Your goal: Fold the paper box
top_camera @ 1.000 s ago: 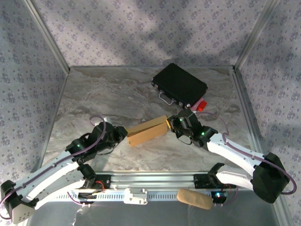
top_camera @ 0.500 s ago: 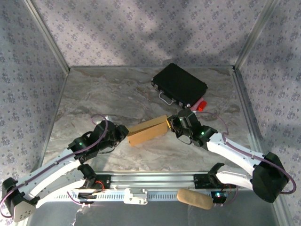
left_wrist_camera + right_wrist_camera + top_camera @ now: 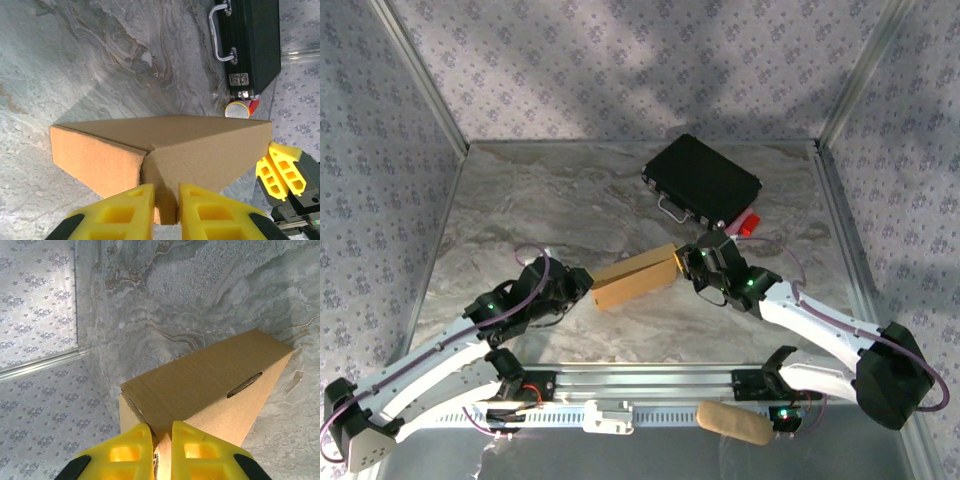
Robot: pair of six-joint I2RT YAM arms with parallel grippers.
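Now little has changed: the left gripper [image 3: 582,285] has only crept a bit closer. It pinches one end of the paper box [image 3: 633,279], and the right gripper [image 3: 685,262] pinches the other. The box lies mid-table [image 3: 520,210] and looks almost folded.

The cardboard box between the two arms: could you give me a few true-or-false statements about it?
1. The left gripper and the right gripper each pinch one end of the box. True.
2. The black case rests on the box. False: it lies apart from it, farther back on the table.
3. One face of the box has a slot. True.
4. The left gripper is wide open. False: its fingers are closed on a cardboard edge.
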